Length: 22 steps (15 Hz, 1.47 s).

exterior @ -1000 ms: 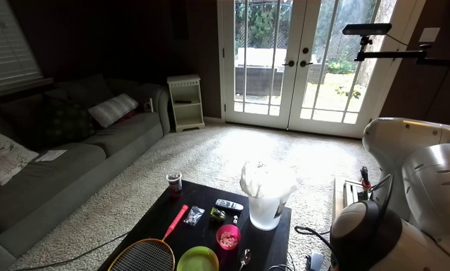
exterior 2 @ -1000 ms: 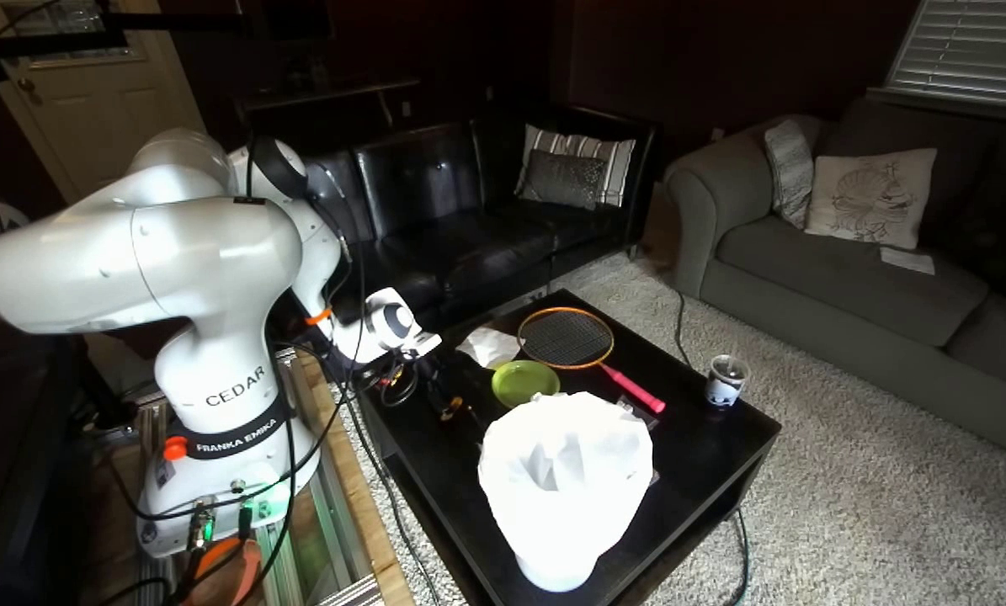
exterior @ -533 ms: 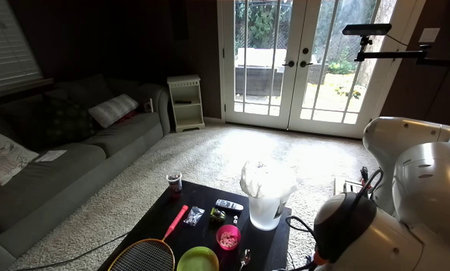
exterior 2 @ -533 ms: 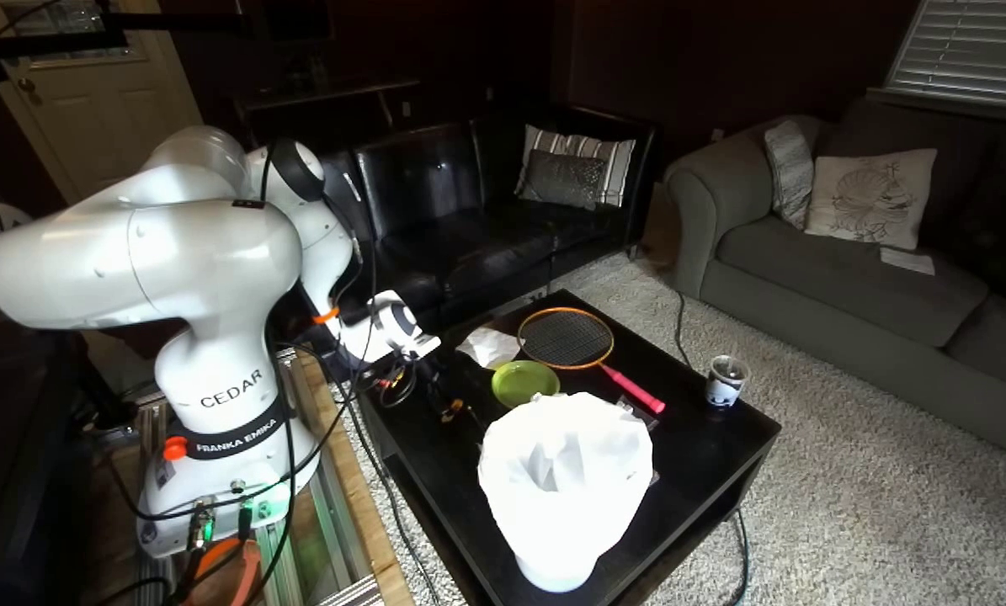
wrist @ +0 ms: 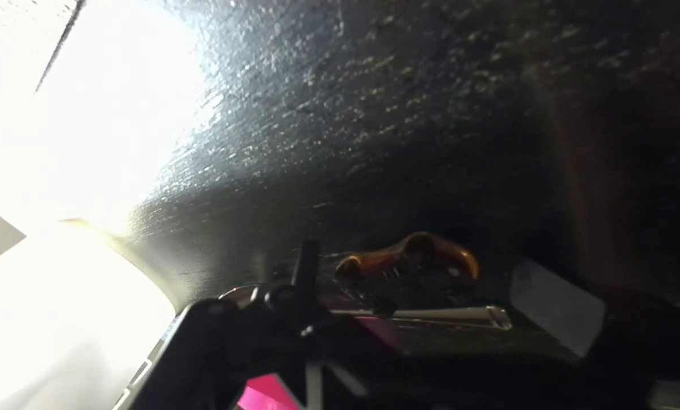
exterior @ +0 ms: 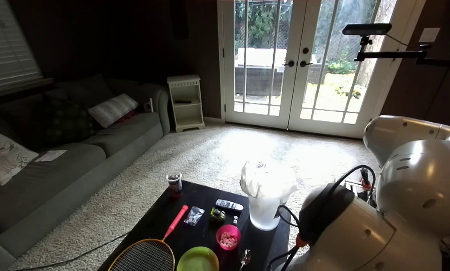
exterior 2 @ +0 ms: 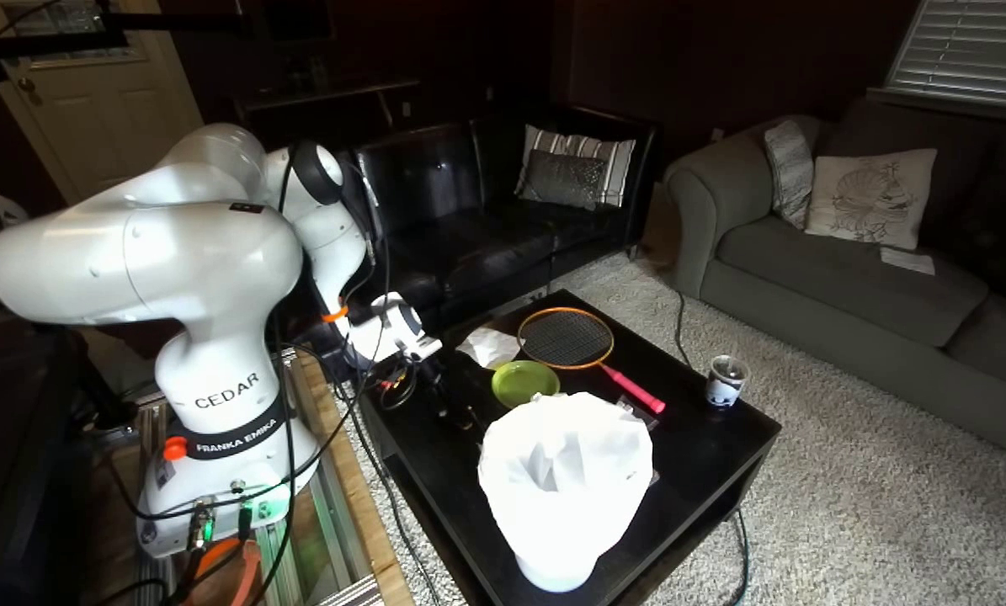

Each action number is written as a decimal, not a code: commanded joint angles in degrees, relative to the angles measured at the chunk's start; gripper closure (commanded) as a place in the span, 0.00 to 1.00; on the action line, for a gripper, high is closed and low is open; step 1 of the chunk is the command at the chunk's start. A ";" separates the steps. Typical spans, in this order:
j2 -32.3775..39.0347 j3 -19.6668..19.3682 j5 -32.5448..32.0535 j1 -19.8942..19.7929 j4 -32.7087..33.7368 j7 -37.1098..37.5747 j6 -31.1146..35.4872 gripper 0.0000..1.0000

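My gripper [wrist: 422,279] is low over the black table, its jaws wide apart. Between the fingers, with a visible gap at either end, lies a curved orange-brown and dark thing [wrist: 436,245]; its underside is lost in shadow. A spoon handle [wrist: 453,315] stretches behind it, partly covered by the left finger. Part of the pink bowl [wrist: 267,393] shows below that finger. In an exterior view the gripper [exterior 2: 454,408] is dark and small, left of the green plate [exterior 2: 525,383]. Elsewhere the spoon [exterior: 245,257] lies beside the pink bowl [exterior: 228,237], which holds small pale pieces.
A white bin with a liner [exterior 2: 566,471] stands tall on the table [exterior 2: 688,454]. Around are a racket [exterior 2: 566,338], a white paper [exterior 2: 490,347], a cup [exterior 2: 726,380], a remote [exterior: 229,204], a small bag [exterior: 194,215] and a green toy [exterior: 217,214]. Cables [exterior: 285,256] hang from the arm.
The arm's upper links have swung toward the table, while the hand has stayed almost in place. An orange patch visible at the fingertips earlier now shows only faintly.
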 commanded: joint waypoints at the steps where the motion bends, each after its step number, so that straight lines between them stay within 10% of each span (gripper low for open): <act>1: -0.02 1.44 -2.59 -2.86 1.85 3.07 -0.35 0.00; 13: -0.18 6.21 1.81 -15.78 2.18 0.92 10.49 0.00; 14: -0.32 6.68 1.78 -16.57 2.08 0.88 10.97 0.25; 22: -1.31 9.07 8.09 -19.59 2.65 -4.81 10.82 0.75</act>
